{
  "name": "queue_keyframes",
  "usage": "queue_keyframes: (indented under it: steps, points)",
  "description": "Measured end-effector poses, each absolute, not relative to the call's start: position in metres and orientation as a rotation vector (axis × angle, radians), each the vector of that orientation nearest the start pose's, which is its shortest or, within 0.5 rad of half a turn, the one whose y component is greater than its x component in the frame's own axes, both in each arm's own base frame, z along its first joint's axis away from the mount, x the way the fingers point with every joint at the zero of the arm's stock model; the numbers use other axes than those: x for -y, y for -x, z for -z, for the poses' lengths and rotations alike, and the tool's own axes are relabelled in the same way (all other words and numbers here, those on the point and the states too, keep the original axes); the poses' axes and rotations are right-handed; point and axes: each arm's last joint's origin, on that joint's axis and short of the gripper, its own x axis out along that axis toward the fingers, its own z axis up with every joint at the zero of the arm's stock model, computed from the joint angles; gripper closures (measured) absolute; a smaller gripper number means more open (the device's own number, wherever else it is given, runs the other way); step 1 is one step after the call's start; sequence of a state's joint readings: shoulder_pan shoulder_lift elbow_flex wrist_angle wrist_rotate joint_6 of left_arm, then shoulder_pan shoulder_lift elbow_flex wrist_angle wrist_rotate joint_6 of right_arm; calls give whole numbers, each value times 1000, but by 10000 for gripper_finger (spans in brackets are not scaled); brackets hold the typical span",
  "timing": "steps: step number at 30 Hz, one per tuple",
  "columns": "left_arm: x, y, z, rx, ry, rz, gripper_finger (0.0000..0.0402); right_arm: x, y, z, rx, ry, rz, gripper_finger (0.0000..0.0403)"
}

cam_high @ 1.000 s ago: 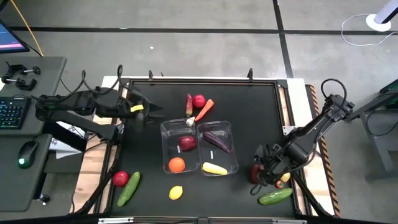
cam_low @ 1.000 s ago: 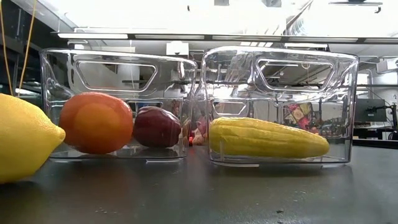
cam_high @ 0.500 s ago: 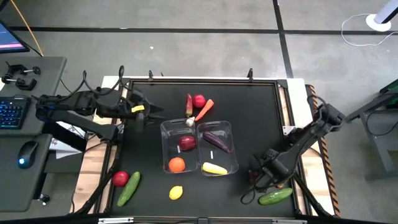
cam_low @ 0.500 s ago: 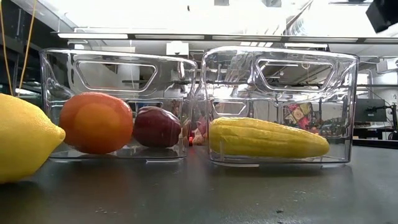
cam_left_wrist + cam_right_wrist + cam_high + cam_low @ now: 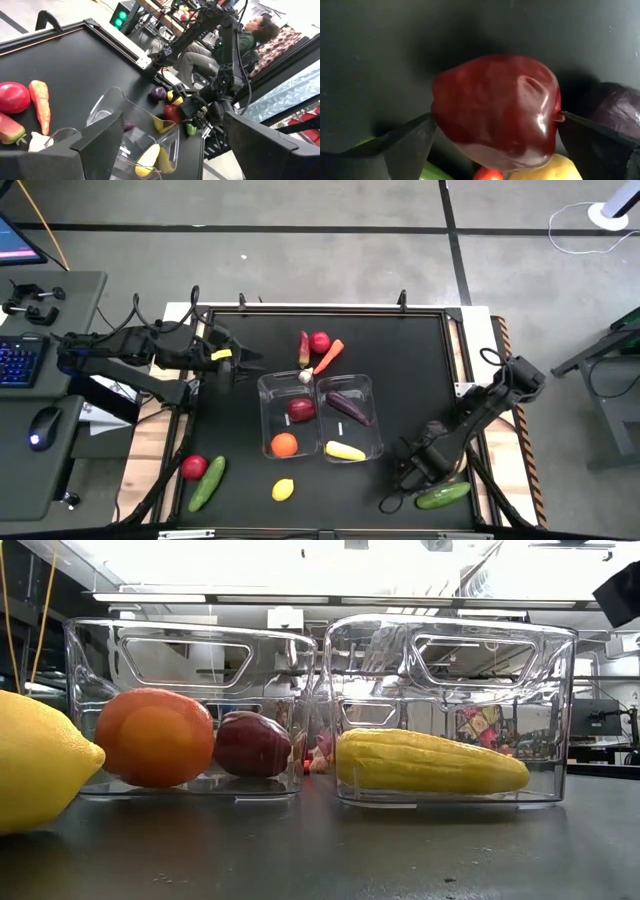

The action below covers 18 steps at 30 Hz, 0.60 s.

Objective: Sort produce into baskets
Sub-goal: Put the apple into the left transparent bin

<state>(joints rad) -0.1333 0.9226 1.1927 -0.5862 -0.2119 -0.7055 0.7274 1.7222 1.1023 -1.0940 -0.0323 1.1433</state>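
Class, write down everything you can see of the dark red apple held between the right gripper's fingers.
The dark red apple is glossy and smooth, deep red with a bright highlight and a shallow dimple. It sits between the right gripper's two dark fingers, one at each flank, seemingly clamped, above the black table. Behind it show a purple plum, a yellow piece and a green cucumber. Contact with them cannot be told.
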Motion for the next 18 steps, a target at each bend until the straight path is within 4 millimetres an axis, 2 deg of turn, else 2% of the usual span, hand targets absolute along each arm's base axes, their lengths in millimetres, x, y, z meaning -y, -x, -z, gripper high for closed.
queue_keyframes:
  steps: [7, 13, 18]
  points:
    - [17, -171, -407, -271, 645, -184, 74, -189, -217, -174, -1636, -343, 358, 3]
    - [17, -171, -407, -271, 644, -184, 74, -186, -220, -173, -1636, -414, 417, 6]
    - [17, -171, -407, -271, 641, -184, 74, -185, -219, -173, -1646, -423, 445, 47]
